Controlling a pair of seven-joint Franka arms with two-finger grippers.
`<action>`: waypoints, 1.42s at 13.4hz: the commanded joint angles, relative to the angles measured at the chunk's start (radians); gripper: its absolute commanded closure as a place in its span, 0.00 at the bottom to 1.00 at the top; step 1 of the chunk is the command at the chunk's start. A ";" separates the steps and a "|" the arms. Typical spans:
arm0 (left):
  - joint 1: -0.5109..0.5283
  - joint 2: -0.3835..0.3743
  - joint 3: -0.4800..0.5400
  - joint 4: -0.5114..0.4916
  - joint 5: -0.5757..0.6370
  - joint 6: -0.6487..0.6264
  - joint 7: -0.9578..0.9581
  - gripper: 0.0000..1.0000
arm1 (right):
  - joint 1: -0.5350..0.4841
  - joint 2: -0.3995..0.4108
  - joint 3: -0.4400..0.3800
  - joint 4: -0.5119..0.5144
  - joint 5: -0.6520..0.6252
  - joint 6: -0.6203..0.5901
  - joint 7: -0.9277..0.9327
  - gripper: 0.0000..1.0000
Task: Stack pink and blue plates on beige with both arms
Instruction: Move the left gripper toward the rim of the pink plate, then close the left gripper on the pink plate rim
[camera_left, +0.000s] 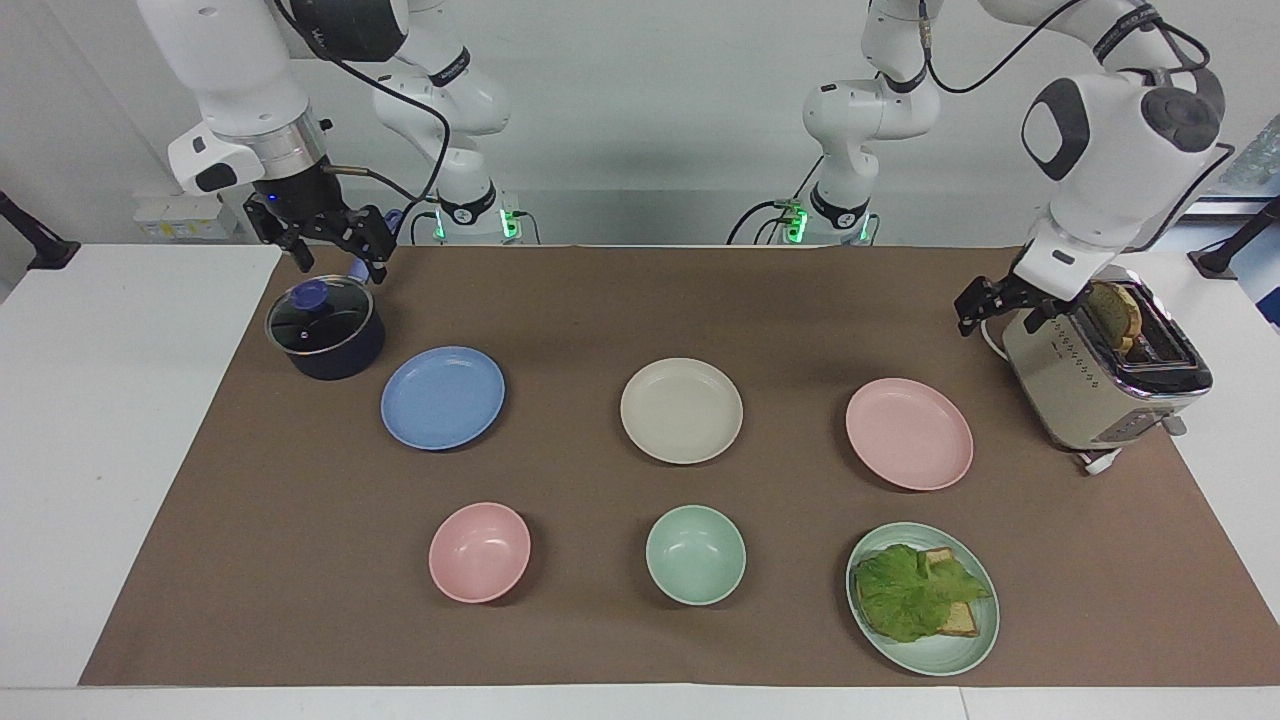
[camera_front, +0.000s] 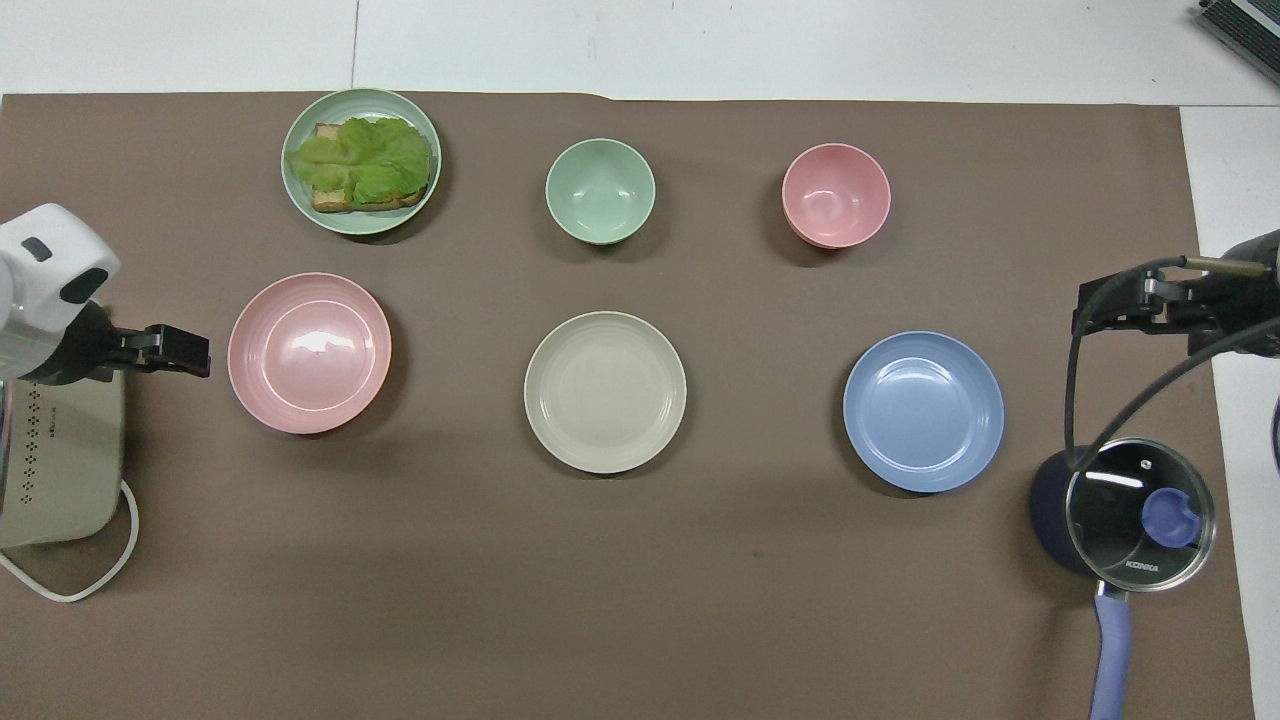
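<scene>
Mid-table, in 1 row: blue plate (camera_left: 442, 397), beige plate (camera_left: 681, 410), pink plate (camera_left: 908, 433). Beige sits between the other 2, each well apart from it. All 3 lie flat, rims up, nothing stacked yet.

Left gripper (camera_left: 990, 303) is up in the air beside the toaster (camera_left: 1100, 375), over the mat (camera_left: 600, 300) at the left arm's end, jaws apart, holding nothing. Pink plate lies just toward table centre from it and a bit farther from the robots; in the overhead view its tips point at the pink rim. Left arm is clearly the nearer one for pink.

Right gripper (camera_left: 325, 245) hangs high over the mat, farther from the robots than the pot (camera_left: 325, 330), at the right arm's end, jaws apart, empty. Blue plate is just beside the pot, a bit farther from the robots and toward centre. Right arm is nearer for blue.

Plates are round, so no long axis and no heading to align with; any rim point works. My read: what matters is each gripper dropping to the rim edge nearest it, then carrying inward to beige. Left looks set to go 1st.
</scene>
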 joint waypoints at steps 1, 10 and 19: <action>0.009 0.045 -0.004 -0.059 0.009 0.079 -0.011 0.00 | -0.014 -0.023 0.004 -0.045 0.027 0.034 -0.038 0.00; 0.032 0.197 -0.004 -0.153 -0.077 0.279 -0.167 0.00 | -0.015 -0.026 0.006 -0.049 0.027 0.036 -0.038 0.00; 0.056 0.179 -0.005 -0.191 -0.077 0.268 -0.197 1.00 | -0.020 -0.026 0.004 -0.049 0.027 0.036 -0.058 0.00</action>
